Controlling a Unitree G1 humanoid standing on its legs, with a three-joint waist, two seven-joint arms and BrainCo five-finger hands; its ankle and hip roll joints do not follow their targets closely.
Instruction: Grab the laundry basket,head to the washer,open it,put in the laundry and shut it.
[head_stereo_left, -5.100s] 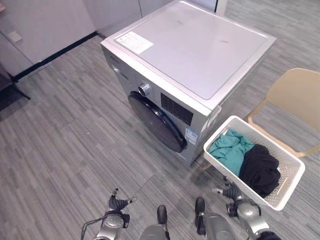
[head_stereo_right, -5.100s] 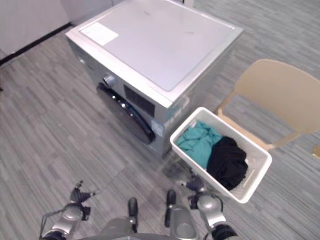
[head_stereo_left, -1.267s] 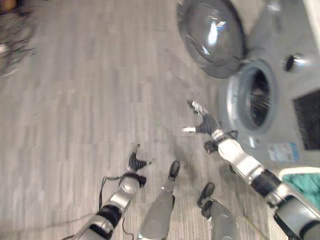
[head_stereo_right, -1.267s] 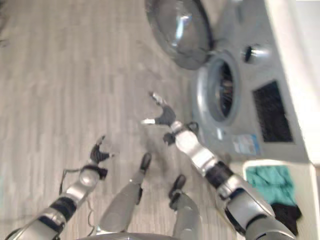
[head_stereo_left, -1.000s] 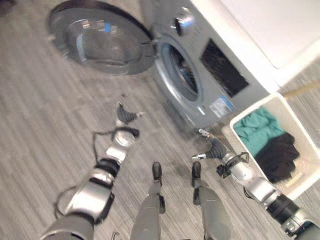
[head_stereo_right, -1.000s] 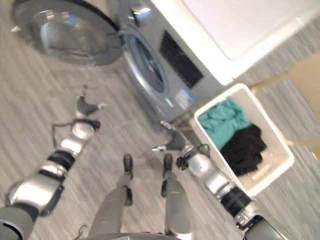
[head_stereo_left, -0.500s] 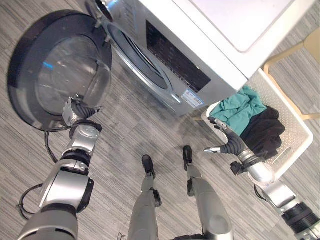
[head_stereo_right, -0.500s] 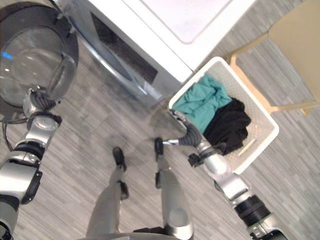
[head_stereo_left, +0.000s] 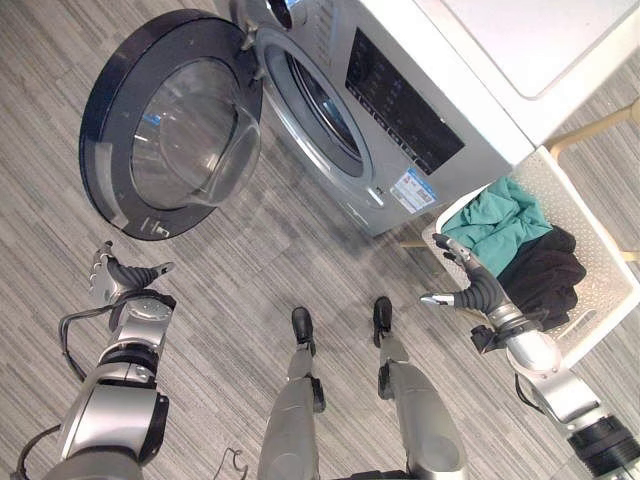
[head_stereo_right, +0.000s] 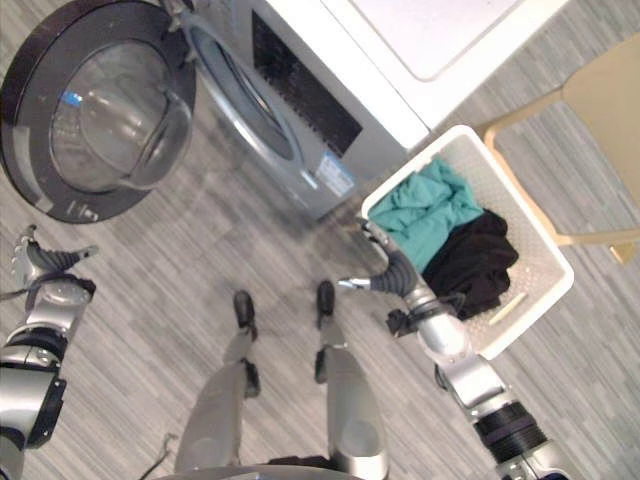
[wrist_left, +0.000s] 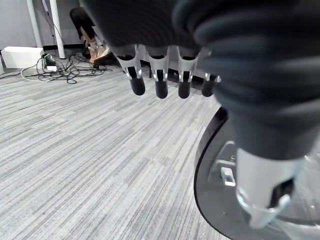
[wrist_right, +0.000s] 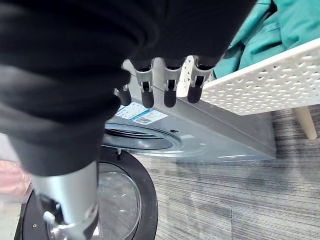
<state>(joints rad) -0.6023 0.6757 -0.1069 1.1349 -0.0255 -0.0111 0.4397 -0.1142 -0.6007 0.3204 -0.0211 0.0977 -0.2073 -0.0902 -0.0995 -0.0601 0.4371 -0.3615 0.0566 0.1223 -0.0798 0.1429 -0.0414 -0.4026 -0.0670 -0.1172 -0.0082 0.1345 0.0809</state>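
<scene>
The silver washer (head_stereo_left: 430, 110) stands with its round dark door (head_stereo_left: 170, 120) swung wide to the left, and the drum opening (head_stereo_left: 320, 105) is bare. To its right the white perforated laundry basket (head_stereo_right: 530, 310) holds a teal garment (head_stereo_left: 505, 220) and a black garment (head_stereo_left: 545, 275). My right hand (head_stereo_left: 470, 290) hovers open just off the basket's near corner, touching nothing; the right wrist view shows its fingers (wrist_right: 167, 85) straight in front of the basket wall (wrist_right: 260, 80). My left hand (head_stereo_left: 125, 280) hangs open and empty below the door, apart from it.
A beige chair (head_stereo_right: 610, 110) stands behind the basket, and a pale wooden leg (wrist_right: 305, 122) shows under it. In the left wrist view cables (wrist_left: 65, 67), a white box (wrist_left: 20, 55) and a person's shoes (wrist_left: 97, 52) lie at the far wall.
The head camera has shifted, so the washer and door sit further right in view. My left hand has come off the door's lower rim and dropped away. My right hand stays by the basket.
</scene>
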